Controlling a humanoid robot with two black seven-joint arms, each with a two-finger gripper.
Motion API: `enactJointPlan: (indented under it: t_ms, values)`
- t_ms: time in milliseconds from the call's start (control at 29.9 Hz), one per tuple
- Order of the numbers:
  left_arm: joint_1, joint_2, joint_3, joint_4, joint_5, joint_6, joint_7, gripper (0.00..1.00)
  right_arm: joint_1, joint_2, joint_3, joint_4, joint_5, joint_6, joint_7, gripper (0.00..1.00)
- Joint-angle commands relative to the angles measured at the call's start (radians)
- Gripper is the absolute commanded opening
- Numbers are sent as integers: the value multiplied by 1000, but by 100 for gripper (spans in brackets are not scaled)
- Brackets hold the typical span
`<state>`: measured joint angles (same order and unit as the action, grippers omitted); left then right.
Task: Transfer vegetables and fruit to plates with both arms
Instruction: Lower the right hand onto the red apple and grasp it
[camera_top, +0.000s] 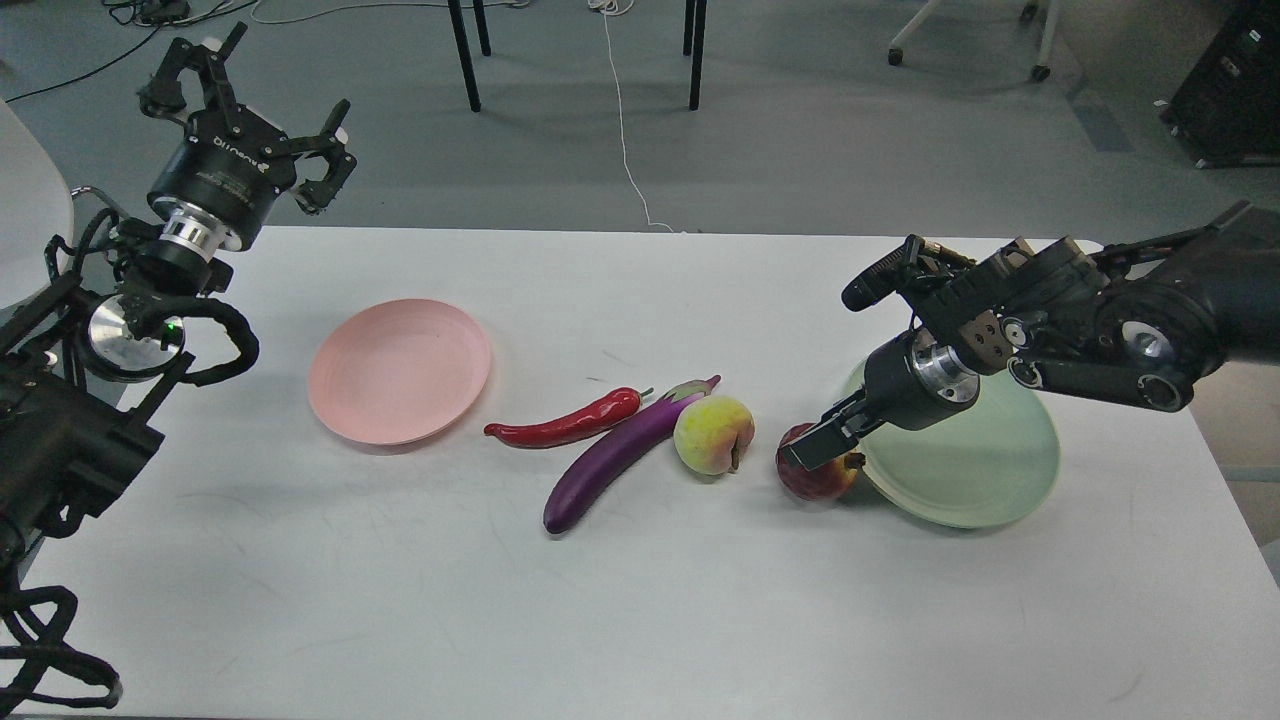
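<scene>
Two round shallow matte plastic plates sit on the white worktop: the pale pink plate toward the left, bare, and the pale green plate toward the right, partly covered by the right arm. Between them, in a loose row, lie the four pieces of produce. The slim glossy red chili pepper with its green stem lies nearest the pink plate, close to its rim but apart from it. Just beside the pepper, the long glossy purple eggplant lies on a slant, its pale green-purple cap pointing up and to the right, toward the far edge. The round yellow-green peach with a pink blush rests against the eggplant's cap end. Slightly apart from the peach, the round dark red pomegranate sits right at the green plate's left rim.

The right tool reaches down and leftward from the black jointed arm, its dark fingers lying over the top of the pomegranate; from this angle I cannot tell whether they are clenched on the fruit or merely resting above it. The left tool is raised well clear of the worktop at the far left, beyond the pink plate, its black fingers spread wide and released, grasping nothing.
</scene>
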<state>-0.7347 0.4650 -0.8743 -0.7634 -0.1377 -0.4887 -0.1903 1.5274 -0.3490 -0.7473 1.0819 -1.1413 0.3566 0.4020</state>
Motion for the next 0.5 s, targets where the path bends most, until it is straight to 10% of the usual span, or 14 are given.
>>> enactJointPlan:
  t_ms: [0,301,469]
  values:
    - [0,3,8,1,3,0,3,98,-13,22,0,-25,-3,-16,0,95]
    - [1,-3,12,1,3,0,0,98,-35,55,-4,-25,-5,-16,0,90]
    - [0,-5,11,1,3,0,-1,98,-33,47,-24,-19,-6,-14,5,68]
